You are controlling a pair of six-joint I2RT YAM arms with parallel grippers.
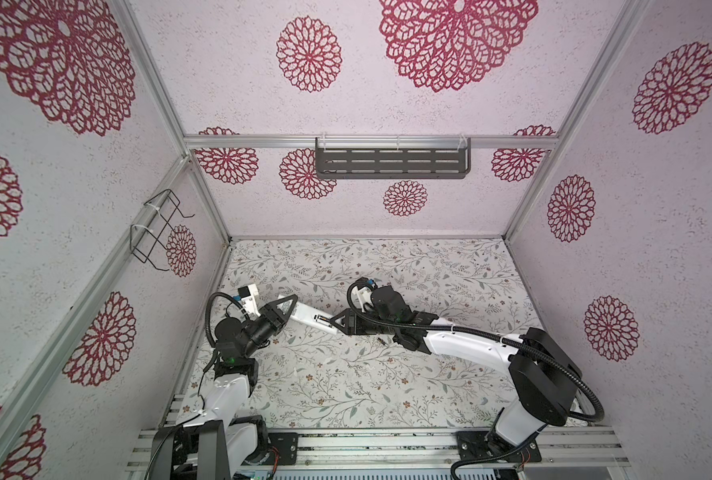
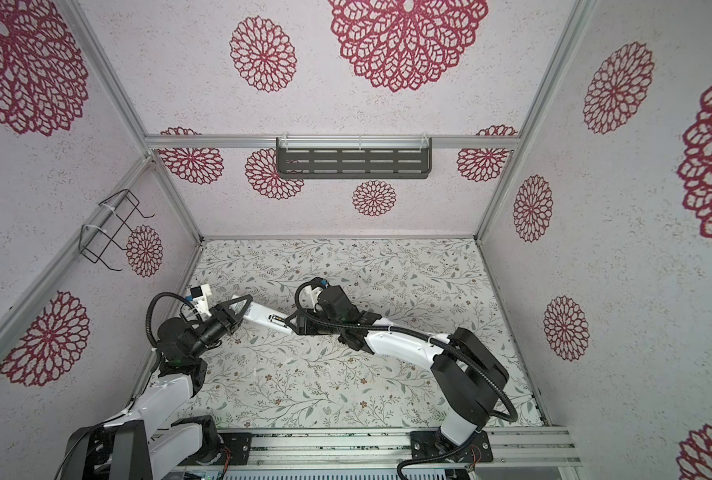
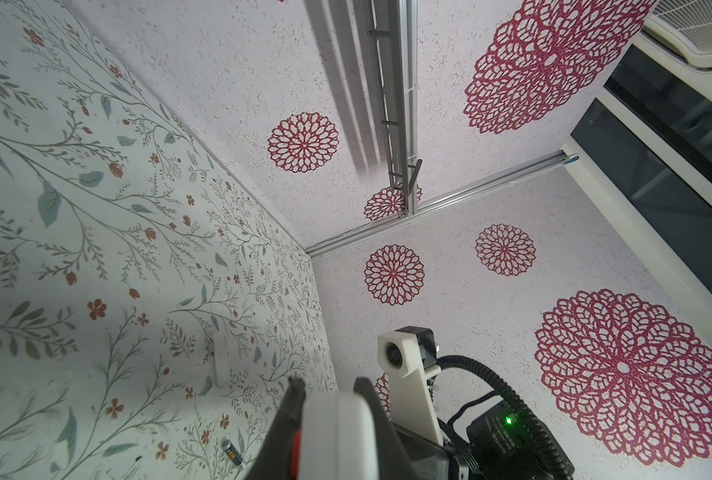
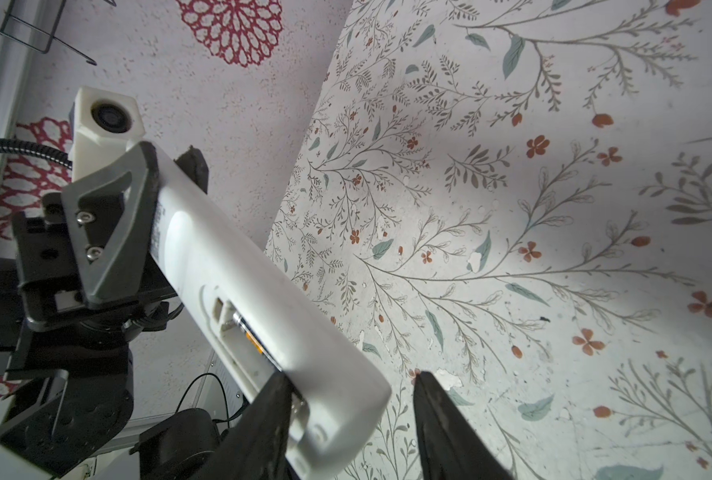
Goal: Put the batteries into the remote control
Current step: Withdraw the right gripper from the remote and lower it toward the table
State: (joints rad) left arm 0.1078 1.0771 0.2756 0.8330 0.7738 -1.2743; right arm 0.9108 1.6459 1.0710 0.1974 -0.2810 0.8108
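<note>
While tilted, right end effector (image 1: 336,323) outstretched.

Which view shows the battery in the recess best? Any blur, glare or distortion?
Right wrist view: seated battery in the remote control clear, glare-free; right gripper soft up close. Both top views: evenly lit, frame rails splayed by the wide lens. Left wrist view: loose battery clear, remote control's near end blurred.
</note>
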